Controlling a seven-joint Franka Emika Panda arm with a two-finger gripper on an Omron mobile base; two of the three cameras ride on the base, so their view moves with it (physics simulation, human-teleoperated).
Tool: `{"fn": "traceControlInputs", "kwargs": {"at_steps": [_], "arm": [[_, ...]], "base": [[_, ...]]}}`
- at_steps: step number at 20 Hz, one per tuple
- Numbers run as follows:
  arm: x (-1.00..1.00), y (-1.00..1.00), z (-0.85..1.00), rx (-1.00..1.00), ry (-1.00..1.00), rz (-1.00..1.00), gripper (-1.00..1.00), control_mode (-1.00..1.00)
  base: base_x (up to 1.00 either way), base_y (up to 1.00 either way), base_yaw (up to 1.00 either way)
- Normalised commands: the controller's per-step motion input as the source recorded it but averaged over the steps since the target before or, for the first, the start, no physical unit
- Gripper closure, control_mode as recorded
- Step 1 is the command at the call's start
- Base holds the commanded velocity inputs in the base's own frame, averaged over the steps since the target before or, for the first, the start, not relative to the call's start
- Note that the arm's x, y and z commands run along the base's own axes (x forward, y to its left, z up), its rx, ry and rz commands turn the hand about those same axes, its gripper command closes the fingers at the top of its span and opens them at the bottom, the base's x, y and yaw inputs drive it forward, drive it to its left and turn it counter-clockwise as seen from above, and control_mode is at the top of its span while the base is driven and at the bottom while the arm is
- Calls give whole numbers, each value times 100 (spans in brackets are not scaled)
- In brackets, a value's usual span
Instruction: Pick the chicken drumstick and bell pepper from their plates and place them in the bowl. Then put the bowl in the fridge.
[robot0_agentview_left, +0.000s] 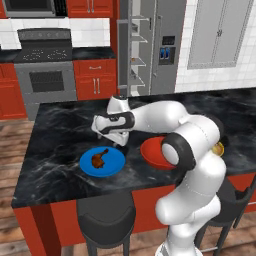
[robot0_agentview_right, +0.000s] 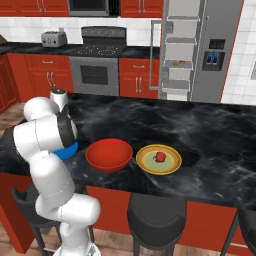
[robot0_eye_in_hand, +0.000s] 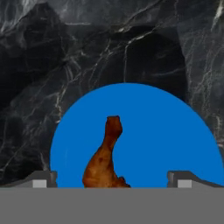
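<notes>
Base views flanking; hand view downward

Even bright rendered light, soft shadows on glossy counter (robot0_agentview_left: 60, 135), slightly blurry, perhaps low-resolution

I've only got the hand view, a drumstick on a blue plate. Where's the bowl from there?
Observer: The red bowl sits on the counter right beside the blue plate, on the side away from the stove.
Operator: And the pepper?
Observer: The bell pepper lies on a yellow plate just past the bowl.
Operator: Is the fridge open?
Observer: Yes, the fridge door stands open, shelves showing.
Operator: Gripper height?
Observer: The gripper hangs open above the plate's far edge, not touching the drumstick.
</notes>
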Motion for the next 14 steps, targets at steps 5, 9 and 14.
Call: {"fn": "traceControlInputs", "kwargs": {"at_steps": [5,9,14], "arm": [[22,22,-34,-2,3,0,-100,-100],[12,27,-34,-14,2,-3,-100,-100],[12,19,-29,-10,9,-2,-100,-100]], "base": [[0,0,0],[0,0,0],[0,0,0]]}}
